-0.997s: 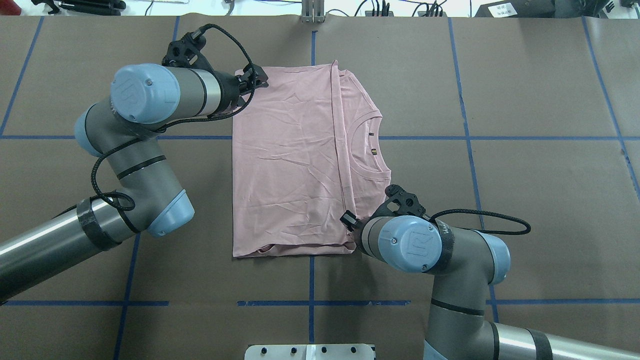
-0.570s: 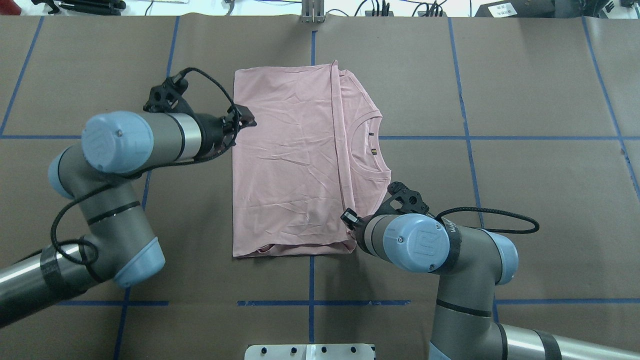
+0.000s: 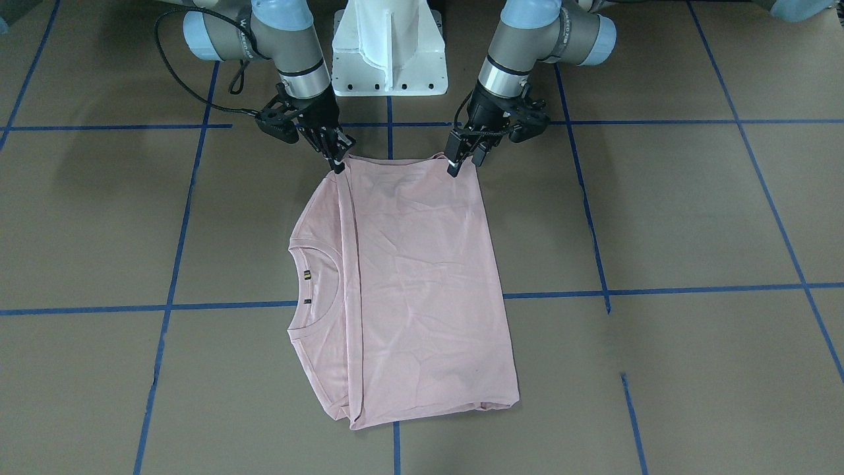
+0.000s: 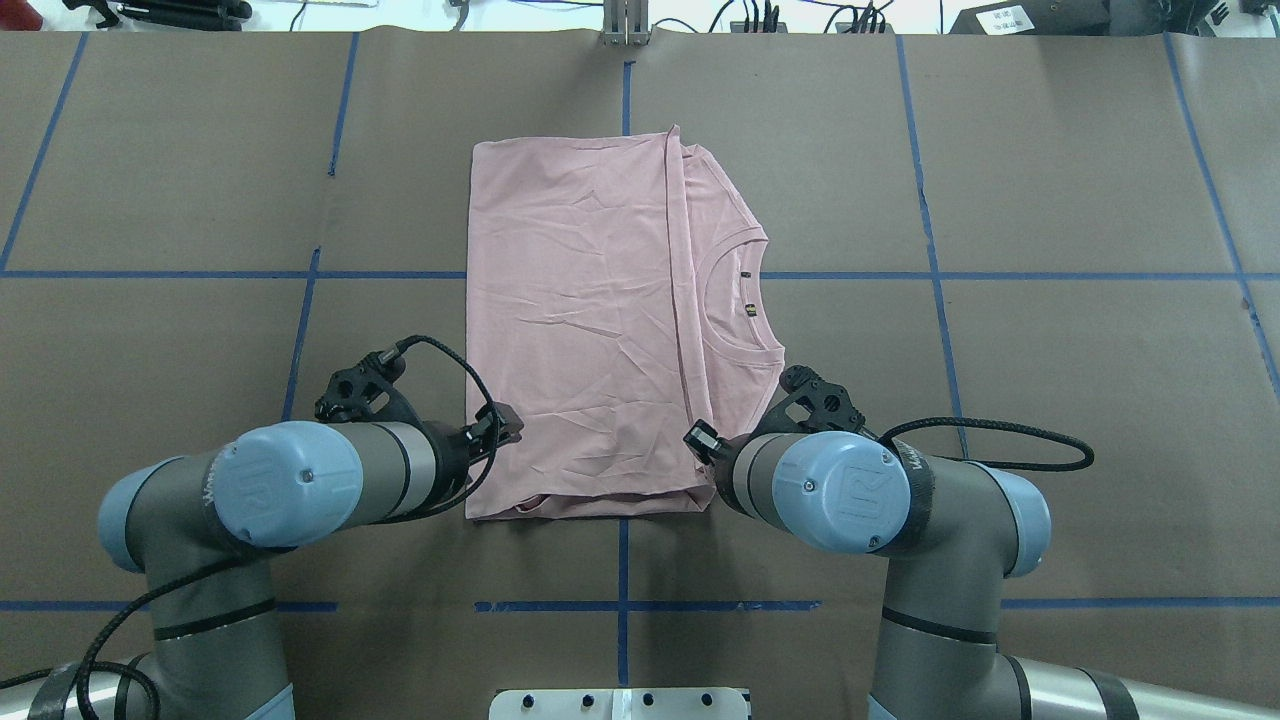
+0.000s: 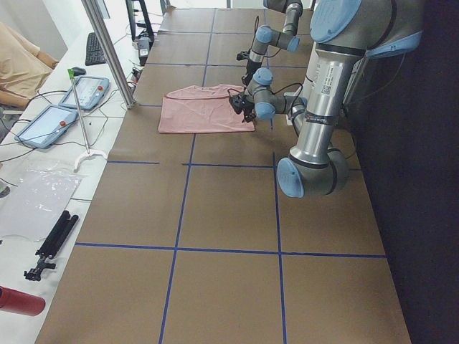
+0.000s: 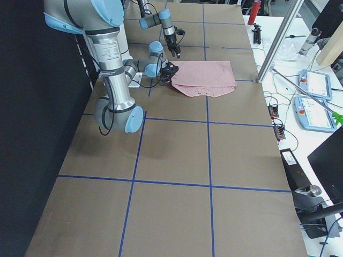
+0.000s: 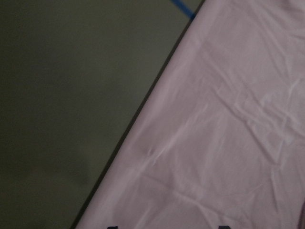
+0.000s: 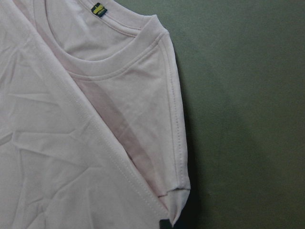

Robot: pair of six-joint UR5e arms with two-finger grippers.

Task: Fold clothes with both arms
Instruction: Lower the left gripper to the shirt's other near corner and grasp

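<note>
The T-shirt (image 4: 580, 330) is soft, pale pink knit, creased with fine wrinkles and folded into a long rectangle. A plain panel is laid over most of it. On the robot's right side the ribbed round collar (image 4: 735, 300) peeks out from under the folded edge, with a small dark label inside the neck and a stitched sleeve hem nearby. It lies flat in the middle of the tabletop (image 4: 1050, 400), a matte brown sheet marked into large squares by blue tape lines (image 4: 870, 275).

A white pedestal base (image 3: 389, 49) stands at the robot's edge. A side bench with handheld control tablets (image 5: 43, 125) runs along the far side.

The left gripper (image 3: 463, 165) hangs released, fingers spread, over the shirt's near left corner. The right gripper (image 3: 337, 163) sits at the near right corner, by the sleeve; it is clenched.
</note>
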